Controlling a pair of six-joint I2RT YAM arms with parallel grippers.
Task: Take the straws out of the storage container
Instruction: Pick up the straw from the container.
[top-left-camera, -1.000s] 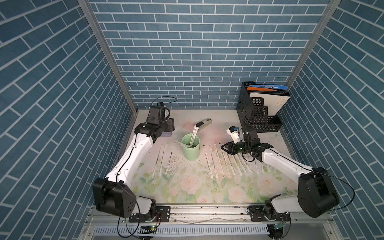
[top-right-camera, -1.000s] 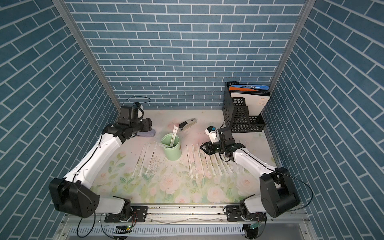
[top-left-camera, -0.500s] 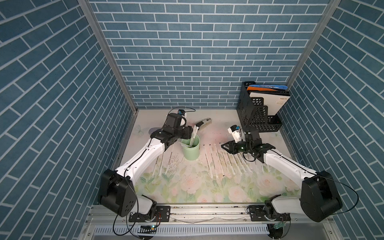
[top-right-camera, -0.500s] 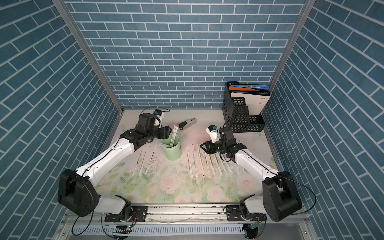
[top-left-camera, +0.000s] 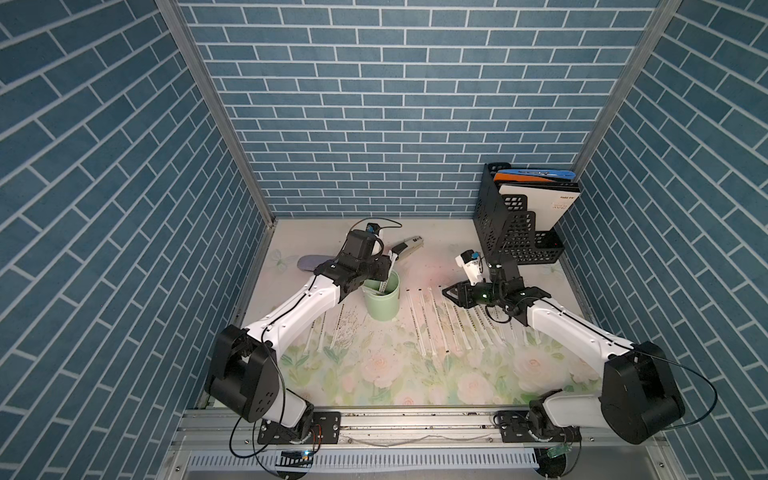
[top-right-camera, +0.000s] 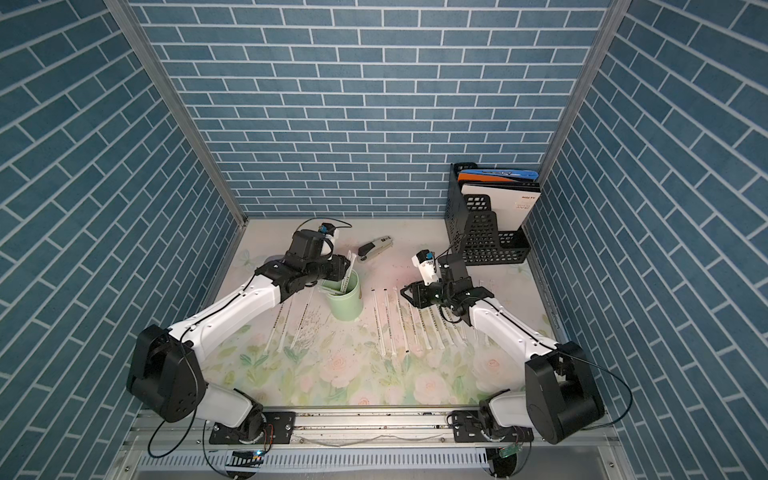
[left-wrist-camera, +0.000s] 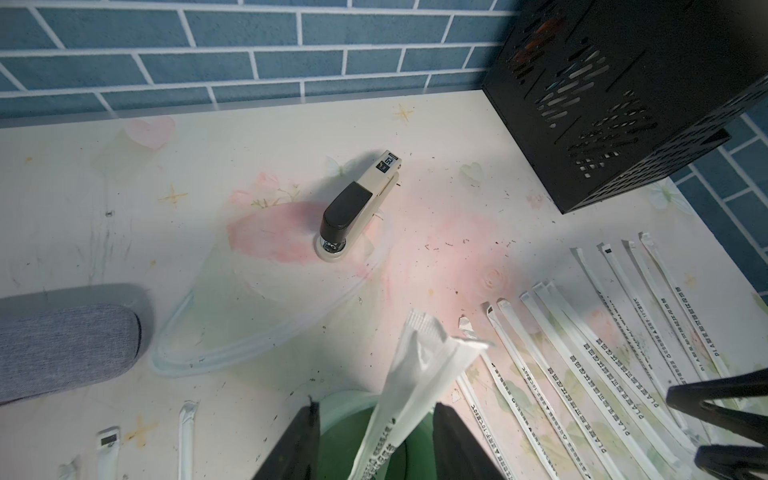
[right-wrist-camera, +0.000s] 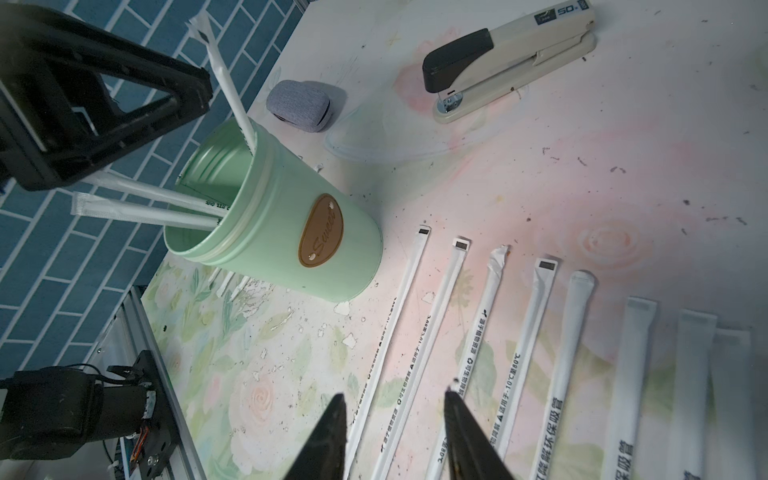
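Left gripper (left-wrist-camera: 374, 409) just above cup (right-wrist-camera: 266, 249) mouth, jaws half apart, straddling straws (left-wrist-camera: 415, 365) standing inside. Gap shows on one side, so no pinch yet. Straws lean in cup, long axis steep, tops poking past rim, up between jaws. Likely next: close, draw up along that axis. Left arm far nearer. Right gripper (right-wrist-camera: 395, 395) empty, jaws apart, well off cup, low over row (right-wrist-camera: 536, 332) laid flat.

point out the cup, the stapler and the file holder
cup (right-wrist-camera: 266, 237), right wrist view, mint side wall
stapler (left-wrist-camera: 347, 208), left wrist view, black top cover
file holder (top-left-camera: 515, 232), a top view, perforated front panel
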